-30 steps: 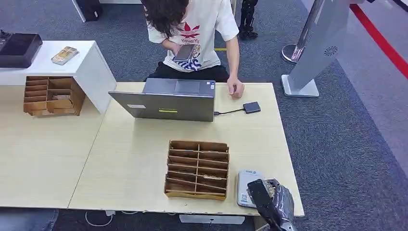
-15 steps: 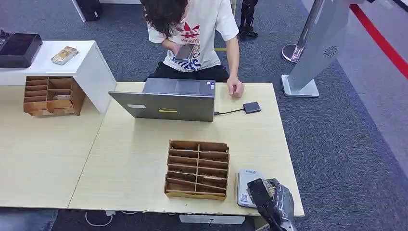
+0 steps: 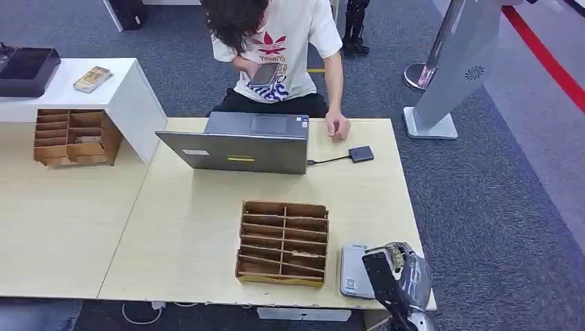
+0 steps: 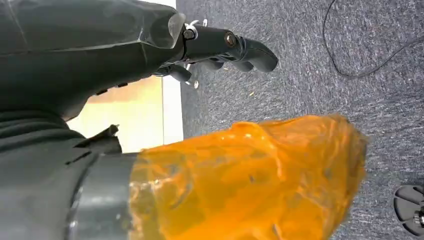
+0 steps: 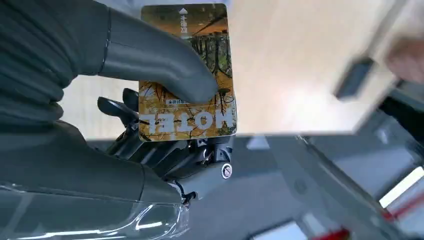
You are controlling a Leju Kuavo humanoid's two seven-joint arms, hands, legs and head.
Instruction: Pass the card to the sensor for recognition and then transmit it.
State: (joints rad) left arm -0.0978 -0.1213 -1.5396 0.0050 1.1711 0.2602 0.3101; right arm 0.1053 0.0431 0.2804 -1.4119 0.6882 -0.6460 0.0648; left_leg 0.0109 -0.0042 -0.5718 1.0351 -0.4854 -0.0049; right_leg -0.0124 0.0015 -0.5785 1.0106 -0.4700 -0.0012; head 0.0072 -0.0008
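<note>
At the lower right of the head view, nearest the robot, the right hand [image 3: 403,279] pinches a hotel key card [image 5: 187,75], thumb pressed on its printed face and fingers behind, as the right wrist view makes plain. The card hangs just beside the grey card reader [image 3: 353,270], which lies flat at the table's [image 3: 193,227] near right corner, and it looks to be lifted clear of the reader rather than resting on it, though I cannot be sure. The left hand [image 4: 220,47] hangs over grey carpet with nothing in it, fingers loosely curled, its thumb wrapped in orange film. Left of the reader stands a wooden slotted organizer [image 3: 283,241]. Farther up the frame sits a laptop [image 3: 238,143] with a small dark adapter [image 3: 361,153] cabled to it, and behind it a person [image 3: 279,48] looking at a phone, one hand on the table edge. My guess is the recognition step is in hand or just ending; the next move calls for carrying the card up and off to the right, past the table's edge, keeping the pinch firm.
</note>
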